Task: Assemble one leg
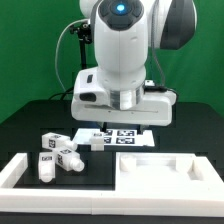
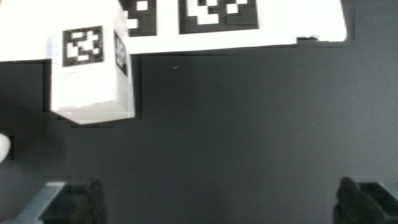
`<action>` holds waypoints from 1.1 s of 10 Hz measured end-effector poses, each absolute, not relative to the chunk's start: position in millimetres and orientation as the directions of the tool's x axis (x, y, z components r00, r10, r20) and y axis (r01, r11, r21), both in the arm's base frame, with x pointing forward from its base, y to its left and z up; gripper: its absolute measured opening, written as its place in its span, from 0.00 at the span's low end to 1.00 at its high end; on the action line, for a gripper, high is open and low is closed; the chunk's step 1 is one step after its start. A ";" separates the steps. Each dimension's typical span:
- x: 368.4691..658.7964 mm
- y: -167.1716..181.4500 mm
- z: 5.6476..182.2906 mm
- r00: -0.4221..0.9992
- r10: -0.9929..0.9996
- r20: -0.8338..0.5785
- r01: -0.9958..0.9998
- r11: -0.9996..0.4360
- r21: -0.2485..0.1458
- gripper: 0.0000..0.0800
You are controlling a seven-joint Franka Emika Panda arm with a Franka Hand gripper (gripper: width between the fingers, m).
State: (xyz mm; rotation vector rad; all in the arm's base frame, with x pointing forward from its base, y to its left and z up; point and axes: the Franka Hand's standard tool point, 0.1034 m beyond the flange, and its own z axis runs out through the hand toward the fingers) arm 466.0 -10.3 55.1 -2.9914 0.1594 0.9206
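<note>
Several white square legs with black-and-white tags lie on the black table at the exterior view's left (image 1: 60,155). One more leg (image 1: 93,141) lies beside the marker board (image 1: 128,135). In the wrist view this leg (image 2: 93,65) lies flat with its tag facing up, well ahead of the fingers and off to one side. My gripper (image 1: 126,106) hangs above the table just in front of the marker board. In the wrist view the gripper (image 2: 217,198) is open wide and empty, with only bare black table between its dark fingers (image 2: 71,203).
The wide flat white panel with raised corners (image 1: 165,170) lies at the front on the exterior view's right. A white L-shaped frame piece (image 1: 22,170) lies at the front left. The marker board also shows in the wrist view (image 2: 214,20). A white part end (image 2: 4,148) shows at the wrist frame's edge.
</note>
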 end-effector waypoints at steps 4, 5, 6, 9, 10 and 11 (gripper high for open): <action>452.6 -27.8 44.6 0.647 -0.045 -0.761 -0.076 -0.997 -0.006 0.81; 445.6 -33.9 41.6 0.627 0.014 -0.779 -0.046 -0.997 -0.055 0.81; 425.4 -36.6 36.1 0.583 0.062 -0.810 -0.031 -0.995 -0.098 0.81; 421.3 -36.7 32.9 0.596 0.061 -0.801 -0.030 -0.995 -0.097 0.81; 420.2 -37.0 31.8 0.593 0.059 -0.803 -0.028 -0.995 -0.095 0.81; 417.1 -38.4 28.2 0.584 0.059 -0.810 -0.016 -0.996 -0.085 0.81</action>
